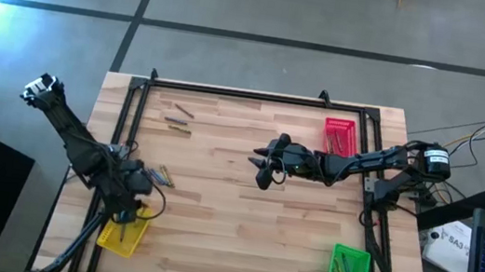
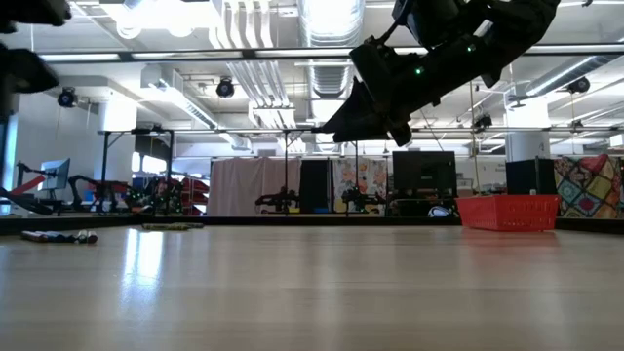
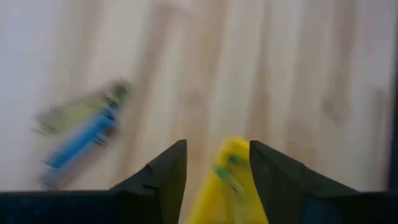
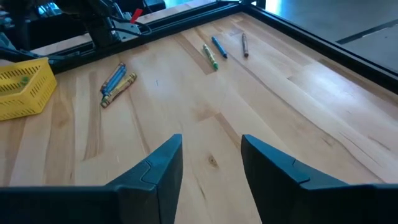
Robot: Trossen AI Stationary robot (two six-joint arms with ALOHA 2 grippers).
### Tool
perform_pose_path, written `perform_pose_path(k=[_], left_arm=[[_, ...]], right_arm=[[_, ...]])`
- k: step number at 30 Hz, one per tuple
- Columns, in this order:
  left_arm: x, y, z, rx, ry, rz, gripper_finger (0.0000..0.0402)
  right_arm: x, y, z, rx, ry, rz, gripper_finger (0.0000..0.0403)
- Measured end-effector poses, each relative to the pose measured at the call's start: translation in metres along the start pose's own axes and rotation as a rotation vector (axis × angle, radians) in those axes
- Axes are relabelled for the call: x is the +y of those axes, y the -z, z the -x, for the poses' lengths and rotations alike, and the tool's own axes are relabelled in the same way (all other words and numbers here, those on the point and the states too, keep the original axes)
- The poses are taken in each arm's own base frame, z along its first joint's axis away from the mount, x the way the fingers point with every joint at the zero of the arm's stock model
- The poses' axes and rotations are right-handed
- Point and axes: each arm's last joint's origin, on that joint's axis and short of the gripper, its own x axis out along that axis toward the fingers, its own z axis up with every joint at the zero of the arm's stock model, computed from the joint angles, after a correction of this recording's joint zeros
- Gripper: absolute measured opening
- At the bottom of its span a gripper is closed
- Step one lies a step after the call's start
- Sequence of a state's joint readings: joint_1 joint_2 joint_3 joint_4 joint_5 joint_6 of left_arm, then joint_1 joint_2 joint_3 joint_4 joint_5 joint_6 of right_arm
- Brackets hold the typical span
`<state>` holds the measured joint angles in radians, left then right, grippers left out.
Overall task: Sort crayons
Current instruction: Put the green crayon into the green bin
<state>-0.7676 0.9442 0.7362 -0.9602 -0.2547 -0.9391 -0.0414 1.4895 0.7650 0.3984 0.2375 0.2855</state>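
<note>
crayons [image 4: 117, 81] lying loose on tabletop [image 1: 241, 220], one group near yellow tray [image 1: 123, 235], another far | light, stiff, snappable, prone to rolling: pinching mid-length across the stick | left gripper [image 3: 217, 171] hovering over yellow tray, fingers apart | right gripper [image 4: 211, 163] hanging mid-table, apart, empty

No legible text, perhaps too small.

Crayons [image 4: 117, 82] flat (two loose clusters)
</note>
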Motion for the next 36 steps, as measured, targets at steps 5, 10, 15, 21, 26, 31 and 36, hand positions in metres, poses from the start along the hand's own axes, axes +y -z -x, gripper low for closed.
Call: perform_pose_path(k=[5, 10, 15, 21, 26, 31, 36], left_arm=[[0.006, -0.009, 0.012, -0.167, -0.147, -0.024, 0.0186], [0.012, -0.017, 0.014, -0.304, -0.256, -0.004, 0.0184], [0.026, -0.018, 0.003, -0.356, -0.386, 0.034, 0.0171], [0.044, -0.016, -0.016, -0.344, -0.45, 0.108, 0.0158], [0.051, -0.018, -0.026, -0.352, -0.437, 0.155, 0.0155], [0.051, -0.018, -0.032, -0.388, -0.42, 0.195, 0.0155], [0.054, -0.016, -0.031, -0.433, -0.443, 0.193, 0.0155]], right_arm=[[0.0, 0.002, -0.002, 0.005, 0.002, 0.002, 0.0162], [0.0, 0.01, -0.013, -0.005, -0.002, 0.0, 0.0156], [0.003, 0.018, -0.034, -0.041, -0.014, -0.059, 0.0148], [0.003, 0.0, -0.067, 0.137, 0.073, -0.05, 0.0138], [-0.009, -0.039, -0.102, 0.211, 0.155, -0.027, 0.0137], [-0.035, -0.066, -0.14, 0.259, 0.157, -0.056, 0.0137], [-0.066, -0.075, -0.179, 0.351, 0.144, -0.148, 0.0137]])
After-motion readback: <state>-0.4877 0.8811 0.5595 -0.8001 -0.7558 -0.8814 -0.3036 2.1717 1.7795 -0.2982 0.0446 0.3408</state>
